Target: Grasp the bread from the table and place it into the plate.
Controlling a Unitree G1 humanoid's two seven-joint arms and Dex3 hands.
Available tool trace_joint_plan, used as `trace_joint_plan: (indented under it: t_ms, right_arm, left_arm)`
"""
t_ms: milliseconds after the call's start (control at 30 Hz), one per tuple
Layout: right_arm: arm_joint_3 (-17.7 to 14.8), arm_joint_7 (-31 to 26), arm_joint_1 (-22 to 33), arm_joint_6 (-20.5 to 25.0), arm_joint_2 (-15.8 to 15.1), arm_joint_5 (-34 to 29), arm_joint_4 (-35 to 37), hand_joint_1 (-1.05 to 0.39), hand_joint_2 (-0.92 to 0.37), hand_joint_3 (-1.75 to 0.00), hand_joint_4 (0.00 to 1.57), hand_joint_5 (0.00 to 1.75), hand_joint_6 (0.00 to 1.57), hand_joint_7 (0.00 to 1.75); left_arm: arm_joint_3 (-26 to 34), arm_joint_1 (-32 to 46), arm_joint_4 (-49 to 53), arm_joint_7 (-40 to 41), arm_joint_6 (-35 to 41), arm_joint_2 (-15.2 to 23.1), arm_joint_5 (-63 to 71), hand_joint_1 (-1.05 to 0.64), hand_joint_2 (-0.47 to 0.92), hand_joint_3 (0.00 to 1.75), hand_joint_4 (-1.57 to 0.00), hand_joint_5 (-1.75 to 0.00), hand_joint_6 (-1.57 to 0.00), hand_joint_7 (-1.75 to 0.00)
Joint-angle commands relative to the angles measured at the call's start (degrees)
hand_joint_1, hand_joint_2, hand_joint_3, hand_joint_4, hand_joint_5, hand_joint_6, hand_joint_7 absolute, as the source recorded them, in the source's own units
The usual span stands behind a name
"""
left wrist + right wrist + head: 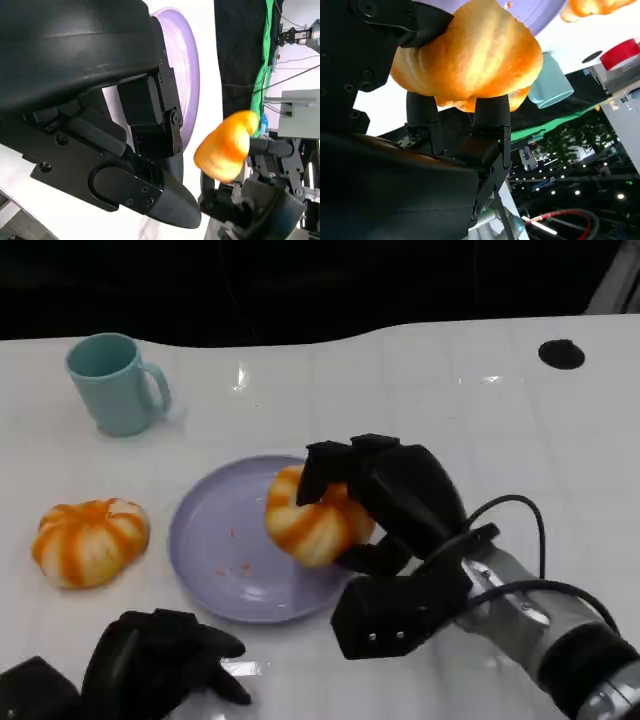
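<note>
My right hand [385,502] grips an orange-and-white striped bread [312,523] over the right part of the lavender plate [215,550]. In the right wrist view the bread [470,57] sits between my black fingers [422,117], with the plate [540,10] behind it. In the left wrist view the same bread [225,147] hangs beside the plate [182,70], held by the right hand [260,200]. A second striped bread [88,540] lies on the table left of the plate. My left hand [160,660] rests low near the front edge, fingers curled, holding nothing.
A teal mug [115,382] stands at the back left; it also shows as a teal mug [550,85] in the right wrist view. A black round spot [560,353] marks the table's far right. The white table ends at a dark back edge.
</note>
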Motion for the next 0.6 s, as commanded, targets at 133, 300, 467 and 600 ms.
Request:
trace_joint_plan:
  t_ms: [133,300,467,600]
  right_arm:
    - [0.76,-0.96,-5.12,0.13,2.49,0.99,9.04,-0.15,-0.46,-1.12,0.84,1.75,0.78,1.45]
    - [1.31,7.06,-6.53,-0.15,2.24,2.23,10.51,-0.23,-0.61,-0.66,0.66,1.14,0.76,0.53]
    - [3.12,12.69,-6.9,2.1,1.0,0.86,8.65,-0.48,-0.9,-0.19,0.23,0.45,0.49,0.04]
    - [3.47,13.77,-5.85,2.28,0.15,0.73,6.22,-0.6,-0.92,-0.17,0.06,0.41,0.36,0.0]
  left_arm:
    - [-0.1,-0.45,1.82,0.57,-1.97,0.42,1.02,-1.05,0.86,0.0,-1.53,-0.56,-1.57,-0.21]
    - [-0.07,-0.62,1.97,0.51,-1.91,0.22,0.77,-1.05,0.86,0.0,-1.54,-0.57,-1.57,-0.22]
    - [-0.12,-0.62,2.07,0.71,-2.4,0.41,1.17,-1.05,0.86,0.0,-1.54,-0.57,-1.57,-0.22]
    - [-0.1,-0.64,2.16,0.46,-2.53,0.44,1.01,-1.05,0.86,0.0,-1.54,-0.56,-1.57,-0.22]
